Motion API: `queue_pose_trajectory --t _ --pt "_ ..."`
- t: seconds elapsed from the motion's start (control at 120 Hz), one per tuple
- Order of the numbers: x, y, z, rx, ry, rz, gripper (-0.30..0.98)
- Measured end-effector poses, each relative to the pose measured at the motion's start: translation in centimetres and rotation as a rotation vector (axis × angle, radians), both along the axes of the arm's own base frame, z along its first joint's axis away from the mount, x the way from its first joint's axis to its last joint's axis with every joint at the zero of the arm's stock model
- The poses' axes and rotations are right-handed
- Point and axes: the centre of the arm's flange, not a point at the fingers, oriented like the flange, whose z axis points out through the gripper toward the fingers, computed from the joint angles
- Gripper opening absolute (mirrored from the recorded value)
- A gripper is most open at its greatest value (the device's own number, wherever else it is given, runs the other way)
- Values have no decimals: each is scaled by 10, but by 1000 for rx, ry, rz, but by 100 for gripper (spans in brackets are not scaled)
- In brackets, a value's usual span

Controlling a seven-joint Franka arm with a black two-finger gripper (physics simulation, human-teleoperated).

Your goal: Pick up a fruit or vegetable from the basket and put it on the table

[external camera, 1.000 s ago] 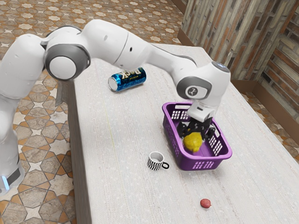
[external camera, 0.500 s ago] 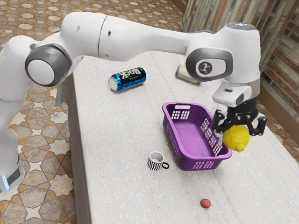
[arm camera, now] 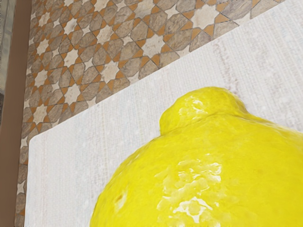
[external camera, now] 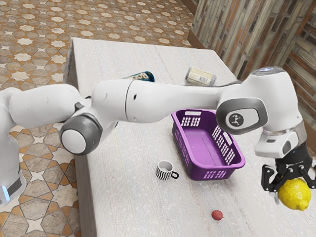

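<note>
My gripper (external camera: 292, 190) is at the exterior view's far right, shut on a yellow lemon (external camera: 295, 194) that hangs from between its fingers. In the wrist view the lemon (arm camera: 203, 175) looms large, its knobbed end pointing away from the hand, with the white tabletop (arm camera: 94, 156) behind it. The purple basket (external camera: 201, 143) stands on the table (external camera: 133, 207), away from the gripper toward the exterior view's left, and nothing shows inside it. Whether the lemon touches the tabletop I cannot tell.
A striped mug (external camera: 164, 170) stands beside the basket, and a small red fruit (external camera: 217, 215) lies in front of it. Behind the basket lies a pale box-like item (external camera: 200, 76). The arm partly covers a blue can (external camera: 144, 76). Tiled floor (arm camera: 85, 61) borders the table's edge.
From over the basket, my gripper has carried the lemon out past its rim toward the exterior view's right, lately lower in that view. The basket has stayed put.
</note>
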Motion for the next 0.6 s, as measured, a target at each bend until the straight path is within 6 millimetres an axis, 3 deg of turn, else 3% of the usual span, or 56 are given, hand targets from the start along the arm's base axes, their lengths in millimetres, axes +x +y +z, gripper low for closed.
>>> queue_pose_trajectory --t 0.142,0.383,0.517,0.6 --pt "4 3 -4 -38 26 17 -15" --pt "6 4 -9 -50 60 36 46" --pt "16 9 -41 36 118 78 60" --pt "19 13 -49 60 143 105 64"
